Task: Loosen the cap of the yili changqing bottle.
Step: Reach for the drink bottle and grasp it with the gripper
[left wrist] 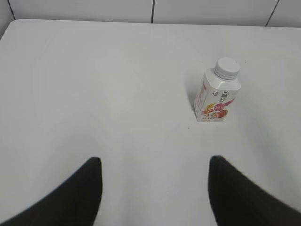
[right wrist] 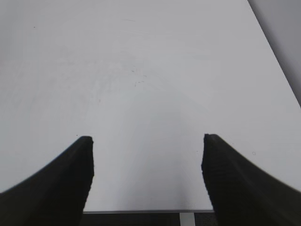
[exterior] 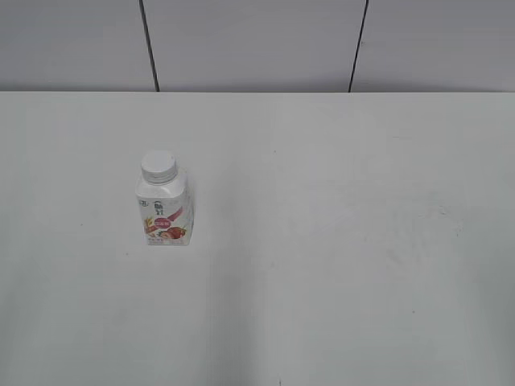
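While nothing had yet been touched, stood at the very start of the task. Showed a wide white surface (exterior: 338, 241), bare except for one thing. Carried the yili changqing bottle (exterior: 165, 211) upright on the left part of the exterior view, well apart from both arms. Wore the cap (exterior: 158, 166) seated on the neck, straight and seemingly closed tight; could not tell the thread from here.

Kept the left tool (left wrist: 155, 188) spread wide and empty, with the bottle (left wrist: 217, 96) ahead and to the right of the gap between the fingers. Kept the right tool (right wrist: 148, 176) spread wide and empty as well, over bare surface, with no bottle in its view.

Left everything to do, by judgement: reach, hold the body steady, grip the cap, turn it.
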Tool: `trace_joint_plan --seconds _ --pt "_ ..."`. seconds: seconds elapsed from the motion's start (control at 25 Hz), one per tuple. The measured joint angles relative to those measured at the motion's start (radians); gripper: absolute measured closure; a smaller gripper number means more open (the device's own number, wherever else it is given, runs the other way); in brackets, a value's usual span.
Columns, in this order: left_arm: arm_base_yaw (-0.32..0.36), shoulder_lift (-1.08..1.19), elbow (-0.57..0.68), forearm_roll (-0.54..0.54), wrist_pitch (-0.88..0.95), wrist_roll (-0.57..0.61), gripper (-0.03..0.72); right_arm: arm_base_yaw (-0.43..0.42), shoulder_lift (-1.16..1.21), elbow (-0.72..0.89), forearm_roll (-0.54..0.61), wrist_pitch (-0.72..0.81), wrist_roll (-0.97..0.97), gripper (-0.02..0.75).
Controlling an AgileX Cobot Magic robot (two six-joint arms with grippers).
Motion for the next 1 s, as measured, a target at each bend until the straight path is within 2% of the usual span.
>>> trace_joint_plan --seconds 0.64,0.84,1.0 --pt "0.0 0.014 -0.01 -0.009 -0.012 0.001 0.249 0.0 0.0 0.0 0.0 0.0 0.0 0.171" --pt "0.0 0.133 -0.054 -0.007 -0.164 0.035 0.249 0.0 0.0 0.0 0.0 0.0 0.0 0.171" --pt "0.0 0.282 -0.057 -0.009 -0.392 0.063 0.25 0.0 0.0 0.0 0.0 0.0 0.0 0.171"
